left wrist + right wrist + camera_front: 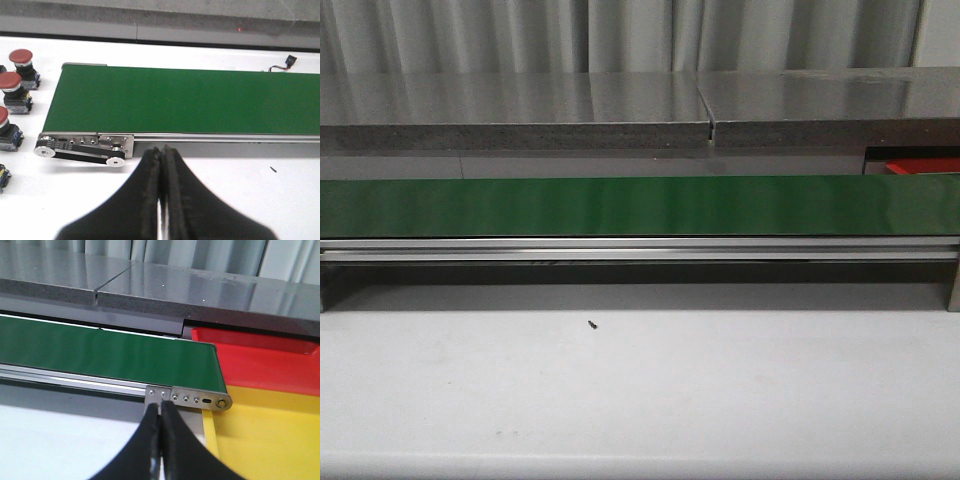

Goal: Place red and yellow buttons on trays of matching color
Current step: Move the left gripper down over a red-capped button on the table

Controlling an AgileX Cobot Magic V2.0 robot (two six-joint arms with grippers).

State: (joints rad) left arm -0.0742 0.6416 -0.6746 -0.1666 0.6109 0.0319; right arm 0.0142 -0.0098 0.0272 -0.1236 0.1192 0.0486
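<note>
Three red buttons (21, 56), (10, 81), (2, 118) stand in a column on the white table off the belt's left end; a partly cut-off button body (2, 176) shows at the frame edge, its colour unclear. My left gripper (162, 150) is shut and empty, just in front of the belt. The red tray (260, 365) and the yellow tray (270, 435) sit side by side off the belt's right end. My right gripper (160, 405) is shut and empty near that end, beside the yellow tray. In the front view only a sliver of the red tray (920, 166) shows; neither gripper appears there.
A long green conveyor belt (640, 205) on an aluminium frame crosses the table, bare on top. A grey stone ledge (620, 110) runs behind it. A small dark screw (592, 323) lies on the white table. A small cable connector (287, 61) lies behind the belt.
</note>
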